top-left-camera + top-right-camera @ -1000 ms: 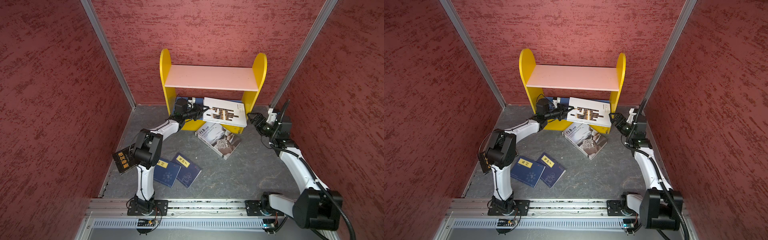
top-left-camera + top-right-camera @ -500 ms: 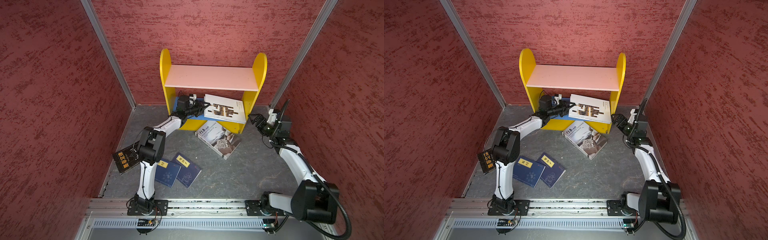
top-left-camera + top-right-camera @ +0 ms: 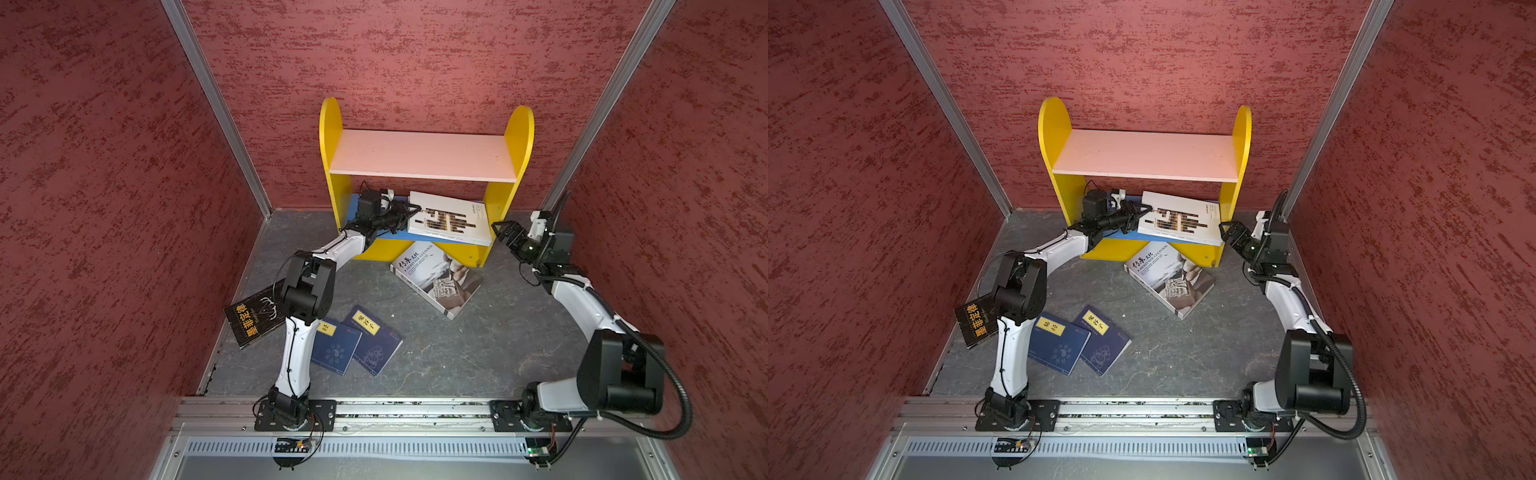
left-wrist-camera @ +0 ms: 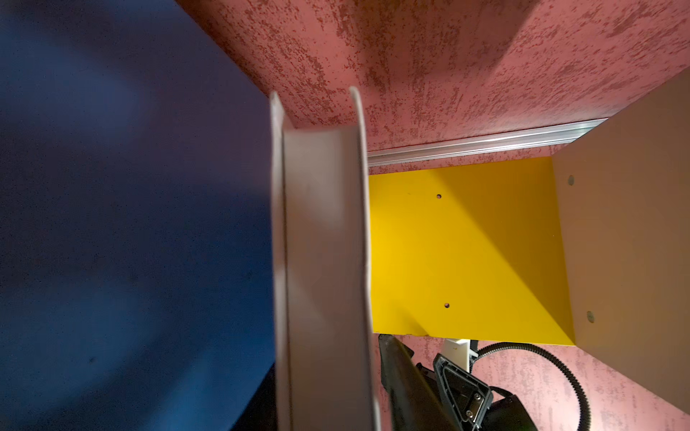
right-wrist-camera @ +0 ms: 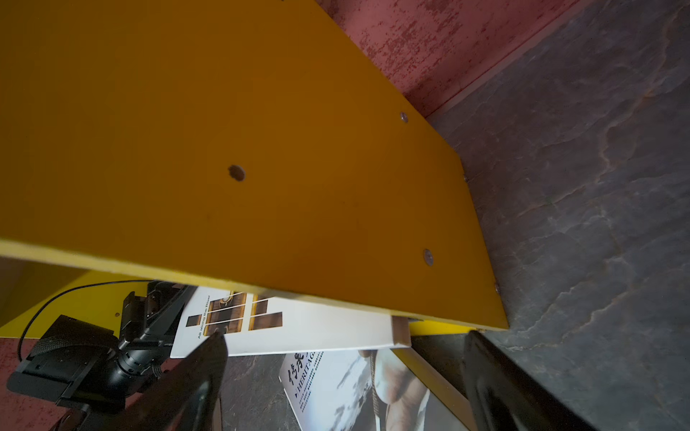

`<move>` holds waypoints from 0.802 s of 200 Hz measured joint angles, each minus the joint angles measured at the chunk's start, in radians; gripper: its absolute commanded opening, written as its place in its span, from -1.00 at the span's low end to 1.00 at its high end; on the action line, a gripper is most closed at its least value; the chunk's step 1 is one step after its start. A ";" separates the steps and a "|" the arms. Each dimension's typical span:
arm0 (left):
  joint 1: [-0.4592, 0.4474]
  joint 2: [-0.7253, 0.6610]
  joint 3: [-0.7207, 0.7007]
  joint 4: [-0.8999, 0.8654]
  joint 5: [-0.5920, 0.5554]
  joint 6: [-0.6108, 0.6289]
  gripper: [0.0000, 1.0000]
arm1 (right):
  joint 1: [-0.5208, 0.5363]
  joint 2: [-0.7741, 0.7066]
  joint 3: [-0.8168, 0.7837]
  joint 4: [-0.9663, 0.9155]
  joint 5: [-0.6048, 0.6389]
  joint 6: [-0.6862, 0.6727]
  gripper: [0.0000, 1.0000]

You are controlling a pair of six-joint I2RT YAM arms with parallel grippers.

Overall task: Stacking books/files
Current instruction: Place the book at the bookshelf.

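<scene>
A white book with brown blocks [image 3: 451, 218] [image 3: 1179, 220] lies tilted on the blue lower board [image 3: 353, 208] of the yellow bookshelf [image 3: 332, 137]. My left gripper [image 3: 409, 210] [image 4: 325, 358] straddles the book's left edge [image 4: 321, 242]; a slim gap shows between one finger [image 4: 395, 373] and the cover. My right gripper [image 3: 500, 230] [image 5: 343, 345] hangs wide open and holds nothing, beside the shelf's right side panel [image 5: 261, 149]. On the floor lie a grey-white book [image 3: 436, 282] [image 5: 354, 388], two navy books [image 3: 338, 347] [image 3: 374, 343] and a black book [image 3: 253, 318].
The pink upper board [image 3: 424, 153] roofs the lower bay where my left wrist works. Red walls close in on three sides. The black book lies against the left wall, partly behind my left elbow [image 3: 307, 291]. A metal rail [image 3: 415, 409] runs along the front.
The left gripper has carried the white book a little deeper into the lower bay, and its jaws have widened off the cover. The right arm has moved too.
</scene>
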 measured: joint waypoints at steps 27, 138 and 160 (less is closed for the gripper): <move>0.000 0.006 0.032 -0.041 -0.021 0.015 0.37 | 0.023 0.048 0.020 0.013 0.002 0.000 0.98; -0.011 -0.147 0.026 -0.413 -0.288 0.330 0.99 | 0.044 0.078 0.021 0.015 0.009 -0.013 0.98; -0.027 -0.158 0.030 -0.475 -0.300 0.381 0.99 | 0.045 0.077 0.021 0.008 0.008 -0.032 0.98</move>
